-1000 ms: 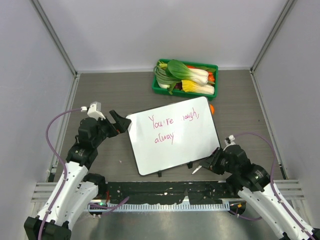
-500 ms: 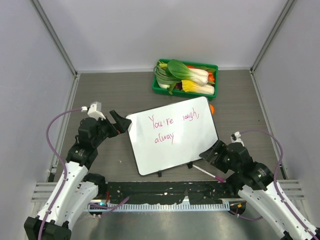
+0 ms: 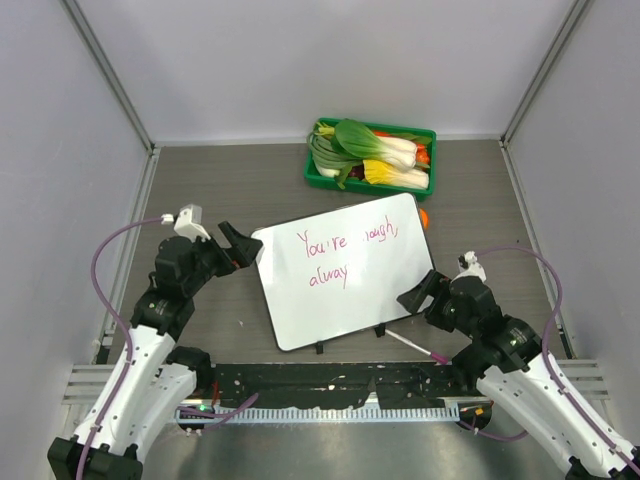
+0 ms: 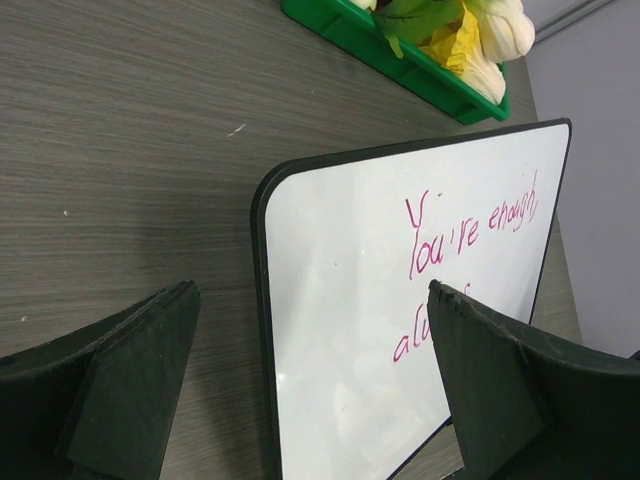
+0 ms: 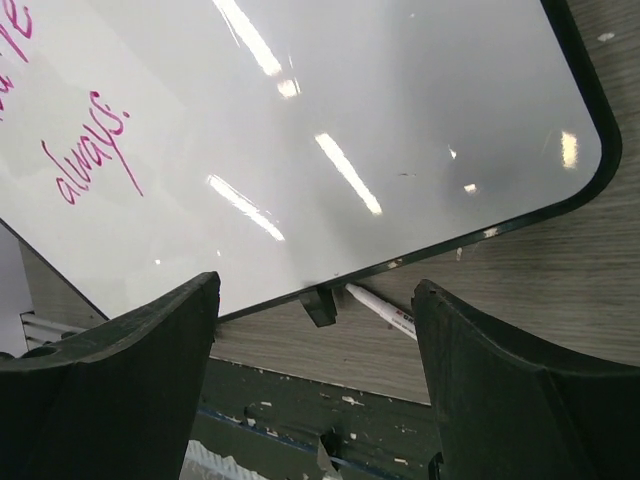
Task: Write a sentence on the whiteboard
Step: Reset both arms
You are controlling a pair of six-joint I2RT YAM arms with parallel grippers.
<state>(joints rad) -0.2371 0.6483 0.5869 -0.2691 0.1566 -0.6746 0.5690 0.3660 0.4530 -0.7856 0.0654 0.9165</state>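
The right end effector (image 3: 417,297) has let the marker (image 3: 415,348) go and drawn back from it. A second ago the pen was pinched in its fingers at the board's near edge. Now the fingers stand wide apart with nothing between them, and the pen lies flat on the worktop (image 3: 230,180) just beside that edge, near one of the small black clips (image 5: 318,305). I read that as the pen being set down because the writing is finished. It was dropped close to where the arm worked rather than carried anywhere. That end effector hovers over the near right corner of the whiteboard (image 3: 385,285), angled down at it, with the arm folded back toward its base. The left end effector (image 3: 243,250) has not shifted. Its fingers are spread fully, straddling the board's far left corner as if placed to brace it, though I cannot tell whether they touch the rim. Its arm is bent at the elbow and reaches forward. The whiteboard lies flat and skewed in the middle of the worktop, with the sentence (image 3: 340,255) in pink on its upper half reading roughly "You're enough always". A green tray (image 3: 320,180) of vegetables sits just beyond it.
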